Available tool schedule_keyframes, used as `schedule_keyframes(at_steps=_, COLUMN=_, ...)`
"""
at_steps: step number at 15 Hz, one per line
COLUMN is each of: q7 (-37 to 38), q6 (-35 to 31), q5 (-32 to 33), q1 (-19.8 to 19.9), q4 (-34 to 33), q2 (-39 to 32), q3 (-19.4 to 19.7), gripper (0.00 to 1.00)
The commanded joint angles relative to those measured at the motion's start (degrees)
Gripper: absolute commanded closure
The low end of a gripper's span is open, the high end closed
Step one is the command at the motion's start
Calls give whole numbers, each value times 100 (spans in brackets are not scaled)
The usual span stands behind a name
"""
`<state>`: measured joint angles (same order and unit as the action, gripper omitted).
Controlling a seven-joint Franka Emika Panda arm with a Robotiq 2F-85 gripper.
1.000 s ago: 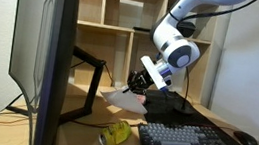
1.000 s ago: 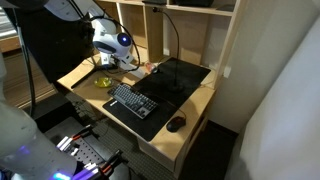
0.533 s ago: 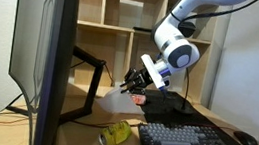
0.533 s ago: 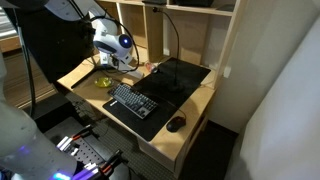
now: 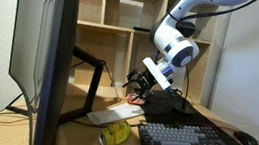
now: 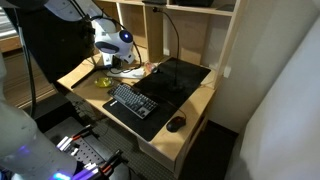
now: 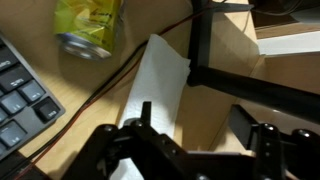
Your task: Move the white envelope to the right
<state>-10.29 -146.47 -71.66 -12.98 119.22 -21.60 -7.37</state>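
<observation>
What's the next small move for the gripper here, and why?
Probably a short, straight lift away. The white envelope lies flat on the desk beside the yellow can. The gripper hovers above it with jaws apart, holding nothing. A cable runs close by, so rising vertically seems safer than sweeping sideways.

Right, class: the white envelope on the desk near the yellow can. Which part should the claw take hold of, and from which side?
Probably the end nearest the claw, taken from above. The envelope lies about flat on the desk, so only an edge can be pinched. The black stand crowds one long side and the can sits off the other. The open claw already hangs over that near end.
</observation>
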Motion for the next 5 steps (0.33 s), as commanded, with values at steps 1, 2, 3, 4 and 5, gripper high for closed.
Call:
schedule_keyframes(at_steps=1, q7=1579, q6=-128, q5=1177, q1=-155, q4=310, q2=147, q3=164, gripper=0)
schedule_keyframes(at_steps=2, q7=2092, q6=-90, q5=1450, q1=-372, q4=338, q2=167, q3=397, gripper=0)
schedule_keyframes(at_steps=3, q7=1465, q6=-33, q5=1174, q1=42, q4=120, q2=13, q3=-9, gripper=0)
schedule_keyframes(at_steps=4, q7=1630, q6=-34, q5=1285, q1=22, q4=134, q2=12, q3=8, gripper=0)
schedule_keyframes(at_steps=5, q7=1612, q6=-32, q5=1279, q1=31, q4=129, q2=12, q3=-12, gripper=0)
